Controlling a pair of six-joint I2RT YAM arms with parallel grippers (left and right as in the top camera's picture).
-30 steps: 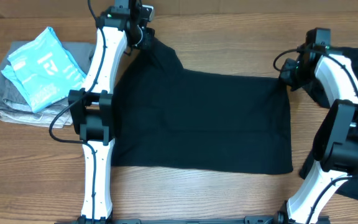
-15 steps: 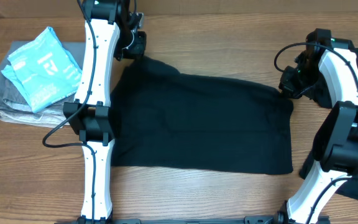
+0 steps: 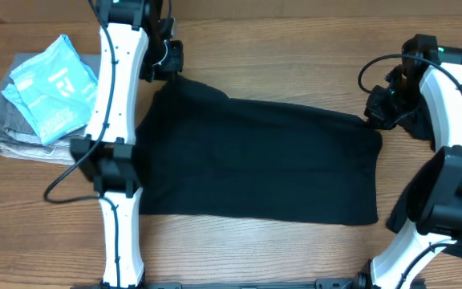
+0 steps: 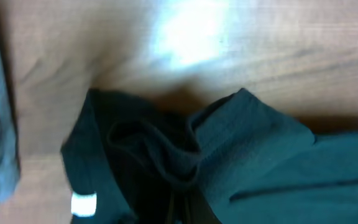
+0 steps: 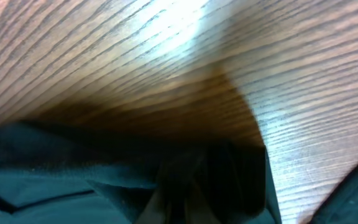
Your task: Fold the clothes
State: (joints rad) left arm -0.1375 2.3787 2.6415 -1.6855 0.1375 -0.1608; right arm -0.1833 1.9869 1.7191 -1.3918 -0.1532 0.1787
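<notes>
A soft black T-shirt [image 3: 263, 160] is seen spread as a broad matte rectangle on the wood-grain table [image 3: 295, 40]. Its bunched far-left corner is pinched in the closed left gripper [image 3: 169, 68], and the creased far-right corner is clamped by the closed right gripper [image 3: 374, 115].

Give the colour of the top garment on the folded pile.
Garment: light blue with white print, clearest overhead.

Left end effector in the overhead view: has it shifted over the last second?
Yes. The left end effector, shut on the black T-shirt at its corner, has shifted left, closer to the light-blue garment, which stayed put.
</notes>
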